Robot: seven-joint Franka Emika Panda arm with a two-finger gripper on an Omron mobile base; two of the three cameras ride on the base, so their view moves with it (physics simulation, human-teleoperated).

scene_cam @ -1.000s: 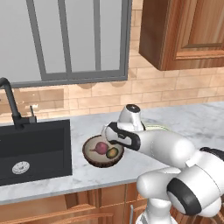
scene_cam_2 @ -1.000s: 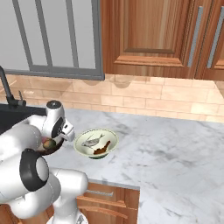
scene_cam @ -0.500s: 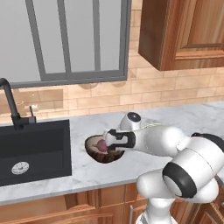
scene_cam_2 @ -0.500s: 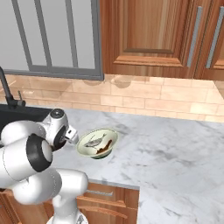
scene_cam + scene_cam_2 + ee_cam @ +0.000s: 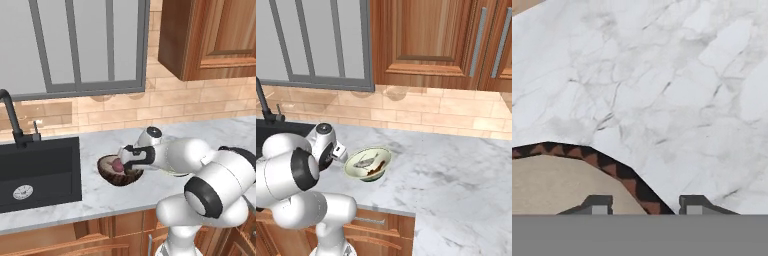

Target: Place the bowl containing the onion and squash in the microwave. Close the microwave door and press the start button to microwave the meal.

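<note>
Marble counter (image 5: 456, 170) carries two bowls; end effector (image 5: 646, 205) straddles the dark bowl's (image 5: 120, 172) rim, grip unclear.

Squash out of sight behind the arm (image 5: 185, 155)

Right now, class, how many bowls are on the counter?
2. The brown bowl sits near the sink, at the tool; the pale bowl sits just beside the arm. Others may be hidden behind the arm.
</note>
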